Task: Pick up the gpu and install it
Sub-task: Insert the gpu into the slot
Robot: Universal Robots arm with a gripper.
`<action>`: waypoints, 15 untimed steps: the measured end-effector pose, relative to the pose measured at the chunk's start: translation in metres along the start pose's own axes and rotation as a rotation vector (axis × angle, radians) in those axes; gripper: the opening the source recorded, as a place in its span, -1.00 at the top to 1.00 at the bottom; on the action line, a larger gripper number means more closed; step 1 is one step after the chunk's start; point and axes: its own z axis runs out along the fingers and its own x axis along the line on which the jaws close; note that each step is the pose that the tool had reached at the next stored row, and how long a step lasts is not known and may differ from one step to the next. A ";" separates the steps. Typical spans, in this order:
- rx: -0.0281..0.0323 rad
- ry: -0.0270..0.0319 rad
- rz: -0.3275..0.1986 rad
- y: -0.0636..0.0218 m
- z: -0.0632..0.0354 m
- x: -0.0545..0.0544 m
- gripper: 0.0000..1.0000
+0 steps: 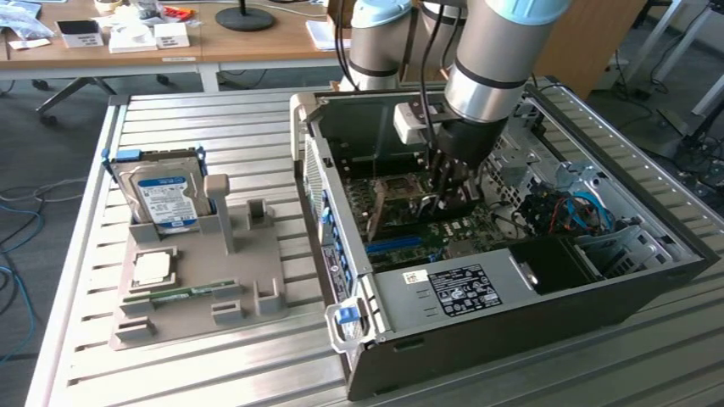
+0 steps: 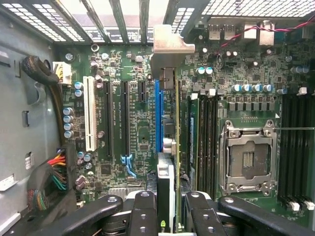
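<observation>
Claw [image 2: 170, 209] clenched on gpu [image 2: 166, 177], edge-on at blue slot [image 2: 157, 113]; motherboard [image 2: 142, 132] lettering too small to read.

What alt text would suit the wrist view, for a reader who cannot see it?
The gripper holds the gpu edge-on over a motherboard, the card running alongside a blue slot, its silver bracket toward the case's vented wall. A CPU socket lies on one side of the card, black and white slots on the other.

An open computer case [image 1: 565, 318] lies on a slatted metal table [image 1: 203, 373]. Beside it, a grey holder [image 1: 260, 271] carries a hard drive [image 1: 164, 202], a processor chip [image 1: 153, 270] and a memory stick [image 1: 181, 293].
</observation>
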 end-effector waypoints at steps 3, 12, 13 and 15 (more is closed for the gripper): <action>0.0003 -0.0004 0.001 0.0010 0.0015 0.000 0.47; 0.0003 -0.0001 0.003 0.0077 0.0063 0.001 0.47; 0.0003 -0.0001 0.003 0.0078 0.0063 0.001 0.47; 0.0002 0.0000 0.003 0.0077 0.0062 0.003 0.47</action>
